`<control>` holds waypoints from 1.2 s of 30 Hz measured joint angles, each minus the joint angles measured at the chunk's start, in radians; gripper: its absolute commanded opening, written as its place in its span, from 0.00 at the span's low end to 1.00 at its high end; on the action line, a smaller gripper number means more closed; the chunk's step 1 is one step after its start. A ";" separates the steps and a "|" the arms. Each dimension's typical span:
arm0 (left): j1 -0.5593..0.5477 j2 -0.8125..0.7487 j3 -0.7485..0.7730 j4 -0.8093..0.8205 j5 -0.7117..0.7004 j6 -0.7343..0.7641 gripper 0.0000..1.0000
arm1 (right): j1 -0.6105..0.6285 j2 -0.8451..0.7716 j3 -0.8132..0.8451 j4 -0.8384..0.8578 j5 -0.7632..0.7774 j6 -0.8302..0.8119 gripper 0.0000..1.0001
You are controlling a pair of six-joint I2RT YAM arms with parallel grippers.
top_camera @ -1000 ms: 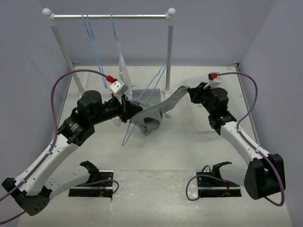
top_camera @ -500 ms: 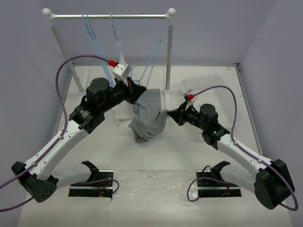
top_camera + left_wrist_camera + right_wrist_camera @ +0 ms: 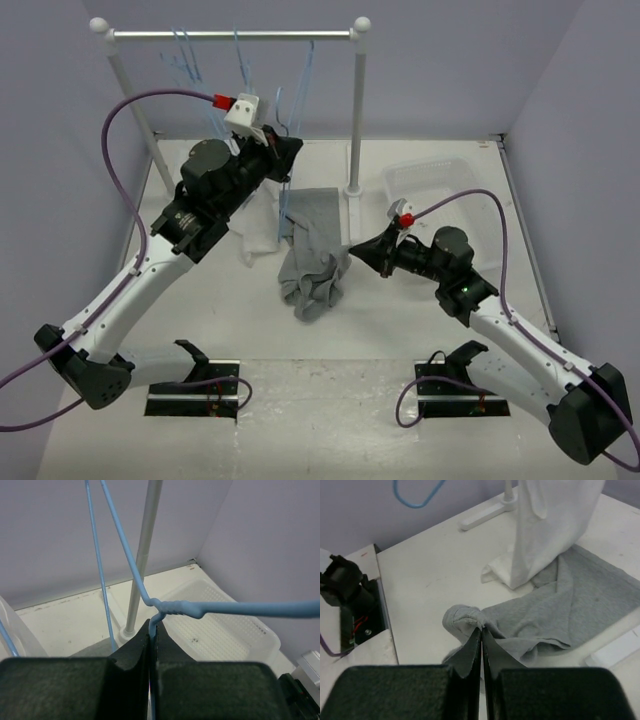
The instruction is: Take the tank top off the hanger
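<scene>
The grey tank top [image 3: 315, 250] lies crumpled on the table in the middle. My right gripper [image 3: 355, 250] is shut on a bunched fold of its edge, well above the table. In the right wrist view the jaws [image 3: 481, 628] pinch that fold, and the rest of the tank top [image 3: 570, 610] spreads away flat. My left gripper [image 3: 285, 150] is raised near the rack and shut on the light-blue hanger [image 3: 305, 70]. In the left wrist view it [image 3: 153, 625] grips the wire just below the twisted neck [image 3: 175, 607]. The hanger wires that show are bare.
A clothes rack with rail [image 3: 230, 34] and right post [image 3: 357, 110] stands at the back, with more blue hangers [image 3: 185, 55] on it. A white garment [image 3: 262, 225] hangs left of the tank top. A white basket [image 3: 430, 180] sits back right. Two black stands [image 3: 195, 390] [image 3: 465, 390] are in front.
My left gripper has lifted the hanger up and back toward the rail. My right gripper has swung in to the left and toward the front with the tank top, which now lies on the table.
</scene>
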 measured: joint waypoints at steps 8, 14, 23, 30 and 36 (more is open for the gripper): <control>0.000 0.098 0.047 -0.028 -0.034 0.004 0.00 | 0.016 -0.051 0.000 -0.095 0.160 0.052 0.99; 0.000 0.158 0.154 -0.080 -0.095 0.005 0.00 | 0.016 -0.078 0.000 -0.128 0.337 0.090 0.99; 0.085 0.449 0.579 -0.186 -0.099 -0.011 0.00 | 0.016 -0.058 0.002 -0.167 0.462 0.111 0.99; 0.186 0.552 0.661 -0.211 -0.066 -0.020 0.00 | 0.016 -0.058 0.015 -0.179 0.554 0.095 0.99; 0.194 0.637 0.779 -0.215 -0.024 -0.020 0.00 | 0.016 -0.048 0.042 -0.179 0.581 0.072 0.99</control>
